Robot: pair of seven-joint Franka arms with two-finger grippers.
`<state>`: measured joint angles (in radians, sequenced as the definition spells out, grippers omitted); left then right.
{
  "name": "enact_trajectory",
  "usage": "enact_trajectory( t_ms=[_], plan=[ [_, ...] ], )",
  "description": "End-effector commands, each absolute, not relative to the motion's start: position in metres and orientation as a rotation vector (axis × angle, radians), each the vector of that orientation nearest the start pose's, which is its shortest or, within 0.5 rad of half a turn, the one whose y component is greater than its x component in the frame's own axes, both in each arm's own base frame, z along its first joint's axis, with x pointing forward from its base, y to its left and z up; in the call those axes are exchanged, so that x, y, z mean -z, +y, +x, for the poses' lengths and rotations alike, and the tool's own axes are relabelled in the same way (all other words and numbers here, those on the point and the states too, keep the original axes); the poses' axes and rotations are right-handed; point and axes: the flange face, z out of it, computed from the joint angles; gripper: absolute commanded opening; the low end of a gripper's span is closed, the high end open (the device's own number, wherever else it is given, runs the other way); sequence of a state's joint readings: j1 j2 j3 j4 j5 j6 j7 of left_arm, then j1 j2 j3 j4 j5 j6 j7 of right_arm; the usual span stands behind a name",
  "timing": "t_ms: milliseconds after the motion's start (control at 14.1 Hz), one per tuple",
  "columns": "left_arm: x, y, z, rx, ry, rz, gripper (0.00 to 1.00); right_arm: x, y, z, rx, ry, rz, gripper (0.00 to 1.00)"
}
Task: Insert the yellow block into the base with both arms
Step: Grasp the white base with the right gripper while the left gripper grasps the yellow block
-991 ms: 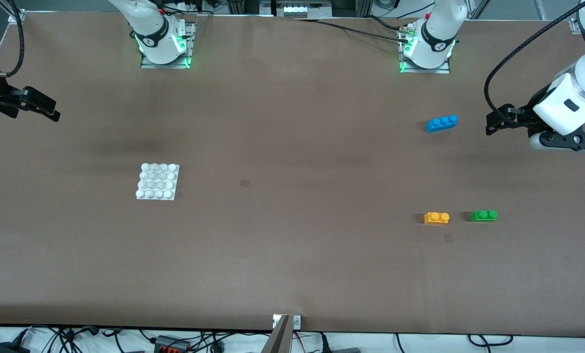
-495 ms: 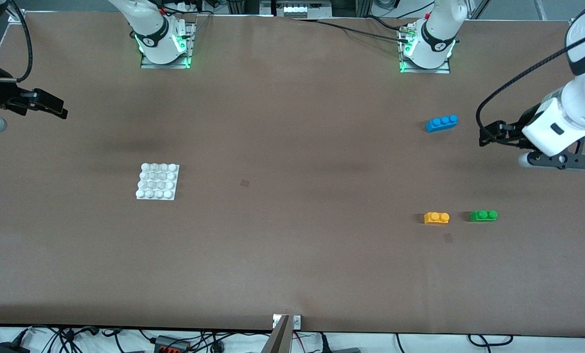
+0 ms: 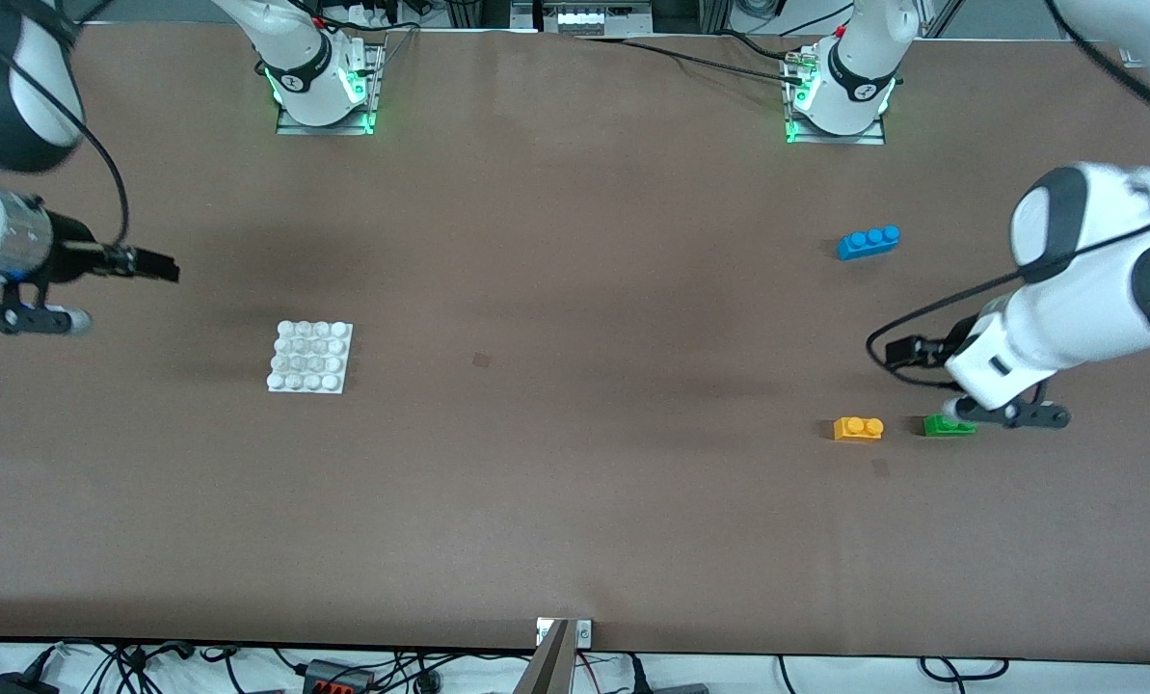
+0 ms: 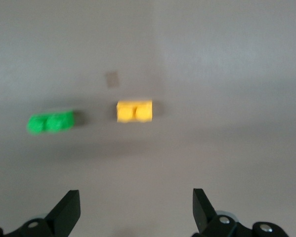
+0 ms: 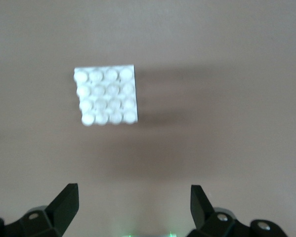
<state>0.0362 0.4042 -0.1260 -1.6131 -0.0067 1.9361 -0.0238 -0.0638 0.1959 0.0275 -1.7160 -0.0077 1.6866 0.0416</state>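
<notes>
Left gripper [image 4: 133,210]: jaws standing wide apart, holding nothing, hovering over bare table beside the green brick [image 3: 943,425].
Right gripper [image 5: 130,207]: jaws gaping wide, empty, hanging near the base [image 3: 310,358].
Yellow block [image 3: 858,428]: lying just beside the green brick, probably untouched.
Blue brick [image 3: 869,241]: sitting farther from the front camera.

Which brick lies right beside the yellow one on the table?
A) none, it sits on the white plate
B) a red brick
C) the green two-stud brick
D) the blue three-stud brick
C: the green two-stud brick lies beside the yellow block toward the left arm's end, while the blue three-stud brick sits farther from the front camera.
</notes>
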Motion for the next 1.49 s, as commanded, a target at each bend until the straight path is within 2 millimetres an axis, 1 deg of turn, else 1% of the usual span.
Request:
enact_trajectory(
  t_ms=[0, 71, 142, 212, 354, 425, 566, 637, 708, 778, 920, 991, 1132, 1203, 1415],
  plan=[
    [-0.335, -0.045, 0.683, -0.080, 0.076, -3.221, 1.00, -0.374, -0.020, 0.593, -0.268, 0.143, -3.106, 1.00],
    [-0.321, -0.044, 0.687, -0.055, 0.077, -3.218, 1.00, -0.345, -0.019, 0.587, -0.191, 0.167, -3.089, 1.00],
    [-0.305, -0.045, 0.691, -0.034, 0.082, -3.214, 1.00, -0.321, -0.012, 0.584, -0.148, 0.169, -3.080, 1.00],
    [-0.291, -0.043, 0.693, -0.022, 0.076, -3.214, 1.00, -0.295, -0.008, 0.582, -0.141, 0.171, -3.075, 1.00],
    [-0.273, -0.043, 0.695, -0.016, 0.072, -3.217, 1.00, -0.259, -0.007, 0.584, -0.134, 0.221, -3.040, 1.00],
    [-0.267, -0.042, 0.695, -0.019, 0.071, -3.217, 1.00, -0.240, -0.007, 0.585, -0.143, 0.228, -3.032, 1.00],
    [-0.255, -0.039, 0.697, 0.017, 0.089, -3.216, 1.00, -0.211, -0.002, 0.585, -0.140, 0.195, -3.037, 1.00],
    [-0.247, -0.036, 0.697, 0.017, 0.144, -3.211, 1.00, -0.197, -0.001, 0.583, -0.158, 0.182, -3.038, 1.00],
    [-0.240, -0.029, 0.697, 0.016, 0.189, -3.204, 1.00, -0.190, 0.000, 0.582, -0.166, 0.158, -3.038, 1.00],
    [-0.236, -0.027, 0.697, 0.022, 0.206, -3.203, 1.00, -0.186, 0.002, 0.581, -0.178, 0.151, -3.038, 0.96],
    [-0.229, -0.028, 0.693, 0.000, 0.211, -3.203, 1.00, -0.187, 0.004, 0.581, -0.178, 0.144, -3.038, 0.83],
    [-0.227, -0.027, 0.692, 0.012, 0.208, -3.203, 1.00, -0.186, 0.005, 0.582, -0.179, 0.141, -3.038, 0.80],
    [-0.221, -0.027, 0.691, 0.054, 0.204, -3.200, 1.00, -0.180, 0.006, 0.580, -0.195, 0.138, -3.038, 0.68],
    [-0.214, -0.028, 0.687, 0.039, 0.206, -3.202, 1.00, -0.176, 0.006, 0.580, -0.202, 0.139, -3.038, 0.65],
    [-0.210, -0.028, 0.684, 0.025, 0.209, -3.202, 1.00, -0.171, 0.007, 0.579, -0.213, 0.121, -3.038, 0.57]
  ],
)
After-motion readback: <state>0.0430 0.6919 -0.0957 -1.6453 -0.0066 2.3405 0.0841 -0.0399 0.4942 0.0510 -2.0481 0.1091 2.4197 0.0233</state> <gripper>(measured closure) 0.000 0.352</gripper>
